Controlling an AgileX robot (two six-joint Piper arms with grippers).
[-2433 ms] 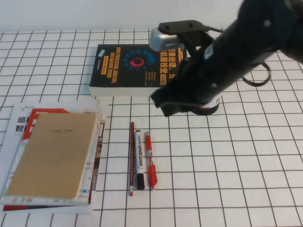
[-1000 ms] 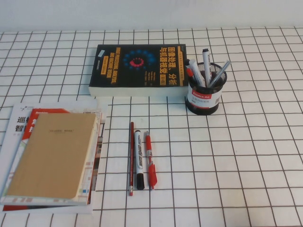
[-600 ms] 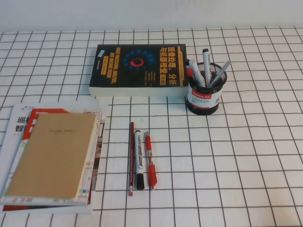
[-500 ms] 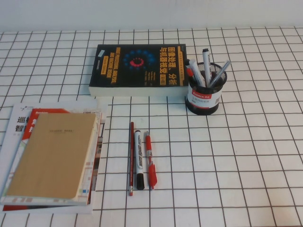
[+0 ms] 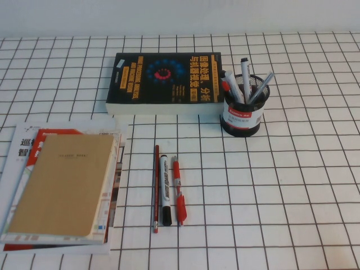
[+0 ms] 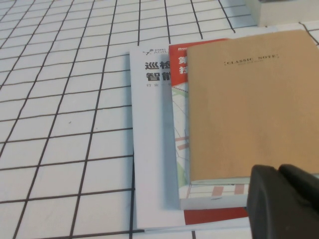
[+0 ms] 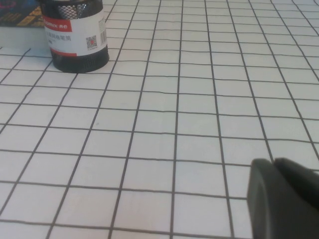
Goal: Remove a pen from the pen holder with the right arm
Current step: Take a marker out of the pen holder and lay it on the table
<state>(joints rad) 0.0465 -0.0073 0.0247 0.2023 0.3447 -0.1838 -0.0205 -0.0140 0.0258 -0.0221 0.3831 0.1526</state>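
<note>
High view shows a white table with a black grid, and the pen holder, a black mesh cup with a white and red label, stands upright on the far right part of it, just beside the right end of a thick black book that lies flat. Several pens stand inside the holder and lean on its rim, with their upper ends above it; I cannot tell if the holder touches the book. Near the middle of the table three writing things lie side by side, almost parallel: a thin red pencil, a black and white marker and a red pen. On the near left lies a pile of printed booklets, and a brown notebook is on top of it. In the right wrist view the right gripper is low over bare grid squares, well apart from the holder; its two dark fingers are pressed together and nothing is between them. In the left wrist view the left gripper hangs over the near edge of the brown notebook, and a white booklet shows under the notebook at its side. Its fingers also look closed against each other, with no object in them.
</note>
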